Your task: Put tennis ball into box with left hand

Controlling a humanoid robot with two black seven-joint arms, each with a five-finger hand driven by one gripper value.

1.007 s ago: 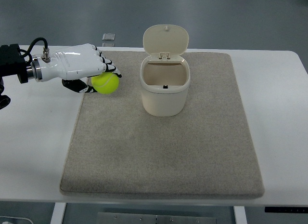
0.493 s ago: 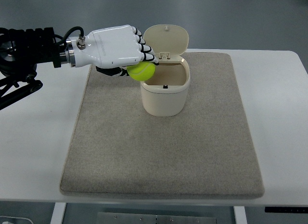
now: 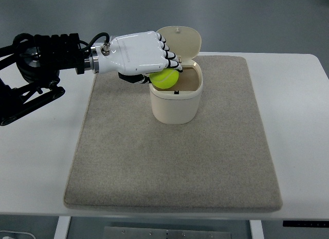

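Lying nearest the camera, a grey felt mat (image 3: 175, 162) covered most of a white table (image 3: 303, 121), and its near half carried nothing. Farther back on the mat stood a cream box (image 3: 175, 106), upright, with its hinged lid (image 3: 182, 41) swung up and back behind the opening. Over the box's open mouth, on its left side, hung the left hand (image 3: 141, 56), white-shelled with black finger joints, its arm (image 3: 46, 56) entering from the picture's left edge with dark cabling trailing along it. The hand's fingers (image 3: 168, 56) were curled down over a yellow-green tennis ball (image 3: 164, 78), gripping it from above, with the thumb tucked under on the near side. The ball sat at the level of the box's rim, partly over the opening, not yet inside. Beyond the mat, the grey floor (image 3: 257, 18) filled the far part of the view.
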